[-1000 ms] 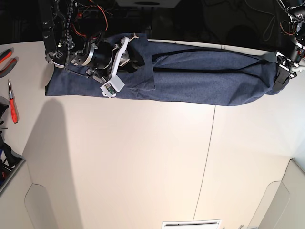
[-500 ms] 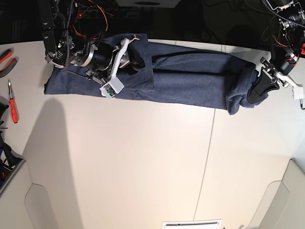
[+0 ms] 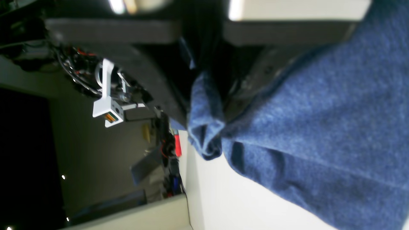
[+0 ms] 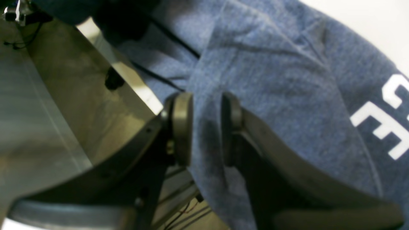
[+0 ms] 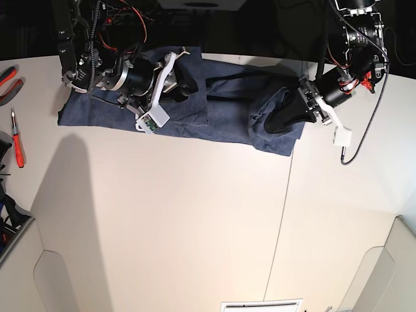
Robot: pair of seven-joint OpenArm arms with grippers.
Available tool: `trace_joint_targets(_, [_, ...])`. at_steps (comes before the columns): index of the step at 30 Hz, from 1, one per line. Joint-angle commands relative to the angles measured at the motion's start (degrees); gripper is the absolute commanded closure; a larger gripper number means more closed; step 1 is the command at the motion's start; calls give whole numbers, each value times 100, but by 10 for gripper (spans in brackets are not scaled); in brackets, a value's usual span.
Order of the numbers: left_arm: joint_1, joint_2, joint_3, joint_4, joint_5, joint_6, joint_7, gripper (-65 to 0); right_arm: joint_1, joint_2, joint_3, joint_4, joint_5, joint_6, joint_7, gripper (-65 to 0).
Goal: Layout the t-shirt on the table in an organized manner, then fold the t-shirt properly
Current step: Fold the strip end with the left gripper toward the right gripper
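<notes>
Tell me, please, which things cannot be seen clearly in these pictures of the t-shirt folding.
- Printed lettering: right wrist view, cut off by the frame edge; unreadable.
- Left end effector: base view, its tips are buried in the t-shirt; left wrist view is blurred, fabric covers about half of it.
- Right end effector: its open pads are blurred in the right wrist view, with the fabric below them.
- Table far edge: base view, covered by the shirt and arms.

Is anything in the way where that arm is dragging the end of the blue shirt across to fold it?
Nothing visible. The left gripper is shut on the t-shirt end, and the path toward the right gripper is just flat shirt on the table. The red-handled tools lie off to the side.
</notes>
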Motion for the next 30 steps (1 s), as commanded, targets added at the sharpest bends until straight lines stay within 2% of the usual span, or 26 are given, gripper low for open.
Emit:
trace_joint_targets(1, [-61,24,63,92,-180,-71,-44,0,48,-2,0,79,94,39,131,-158])
trace_joint_targets(9, [-74,328,319,92,-180,-71,-52,0,48,-2,0,79,94,39,136,-158])
trace_joint_targets(16, [-74,339,319,92,-180,-71,-81,-7,48,-2,0,79,96,39,214,-158])
trace_joint_targets(18, [-76,339,319,92,-180,-71,-85,-194,48,-2,0,79,103,39,225,-158])
trace_joint_targets(19, [-76,339,319,92,-180,-71,-109,-261,48,-2,0,79,142,39,229,-158])
trace_joint_targets(20, [-76,339,319,92,-180,-71,-153,-292,48,-2,0,79,192,39,229,-158])
trace_joint_targets(30, [-107,334,319,98,-180,-71,-295,-292,74,-2,9,87,376,39,243,-158])
